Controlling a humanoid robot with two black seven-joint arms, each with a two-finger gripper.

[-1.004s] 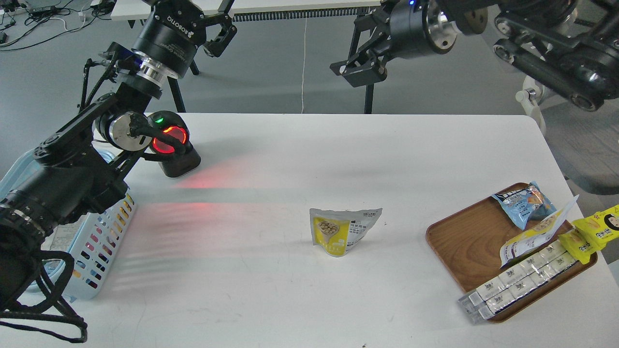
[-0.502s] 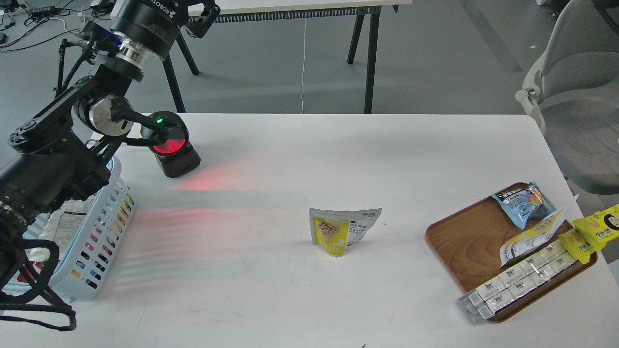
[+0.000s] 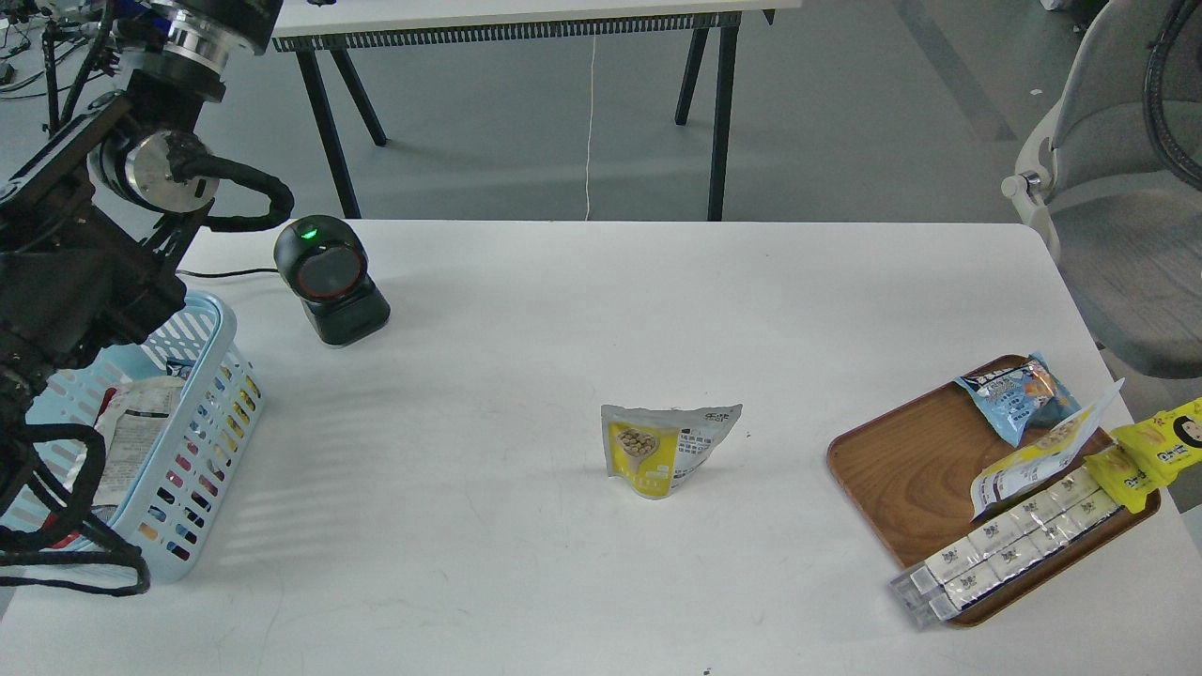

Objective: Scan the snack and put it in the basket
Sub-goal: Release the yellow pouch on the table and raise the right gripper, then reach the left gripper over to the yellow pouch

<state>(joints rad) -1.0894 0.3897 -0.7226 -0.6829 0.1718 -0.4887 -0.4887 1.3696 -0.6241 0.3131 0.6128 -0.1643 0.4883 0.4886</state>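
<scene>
The snack (image 3: 662, 451), a small yellow pouch with a white barcode side, stands partly folded on the white table near its middle. The light blue basket (image 3: 202, 441) sits at the table's left edge with several packets inside, partly covered by my left arm (image 3: 84, 272). That arm rises along the left edge of the view and its gripper is cut off by the top edge. My right arm and gripper are out of view. Nothing touches the snack.
A black barcode scanner (image 3: 329, 277) with a green light stands behind the basket. A brown wooden tray (image 3: 901, 469) at the right holds a blue packet (image 3: 1019, 394), a yellow-white pouch (image 3: 1038, 460), bright yellow packets (image 3: 1150, 455) and a clear box. A grey chair (image 3: 1108, 160) stands beyond the table's right corner.
My left arm has lifted up and to the left, taking its gripper out of the top of the view. My right arm has left the view. The scanner's red light has gone out.
</scene>
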